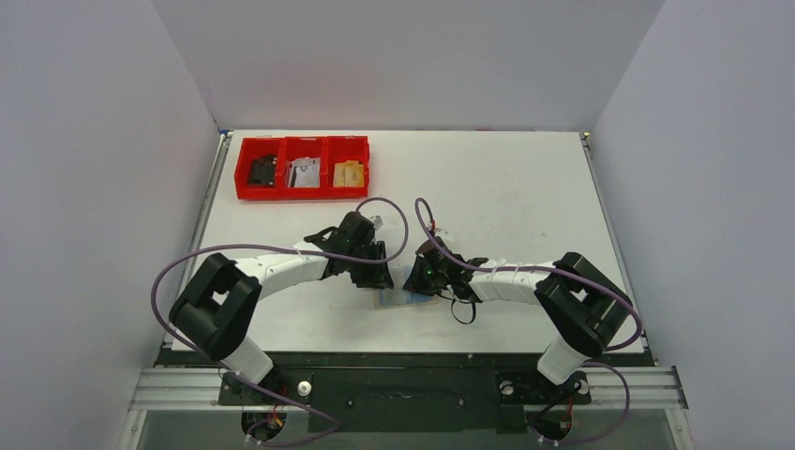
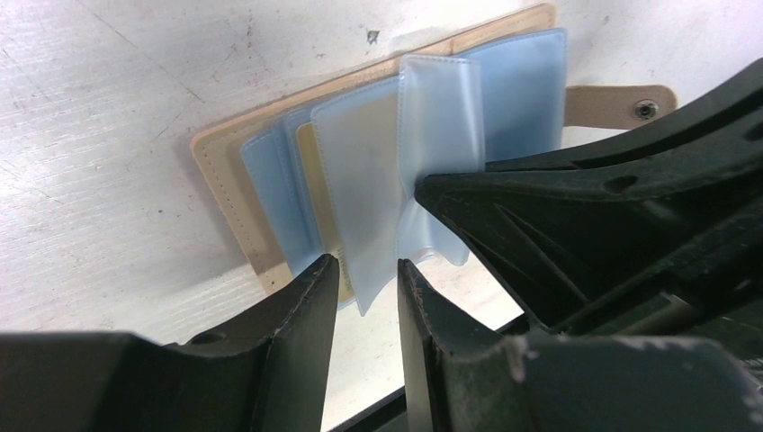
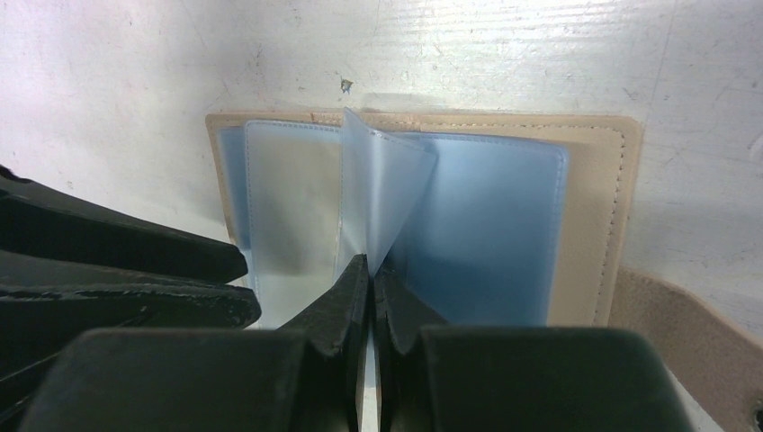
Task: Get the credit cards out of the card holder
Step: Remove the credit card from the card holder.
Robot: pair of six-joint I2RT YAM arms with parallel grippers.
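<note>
The tan card holder [image 2: 216, 162] lies open on the white table, also visible in the top view [image 1: 410, 300] and the right wrist view [image 3: 598, 180]. Pale blue-grey leaves [image 2: 360, 189] fan out of it; I cannot tell which are credit cards and which are plastic sleeves. My left gripper [image 2: 367, 263] is open, with the lower corner of one pale leaf hanging between its tips, unpinched. My right gripper [image 3: 370, 261] is shut on the side edge of an upright pale blue leaf [image 3: 382, 180]. Both grippers meet over the holder [image 1: 380, 278], [image 1: 413, 278].
A red three-compartment tray [image 1: 300, 193] with small items stands at the table's back left. The holder's tan strap with a snap [image 2: 630, 101] lies flat beside it. The table's near edge runs in front of the grippers.
</note>
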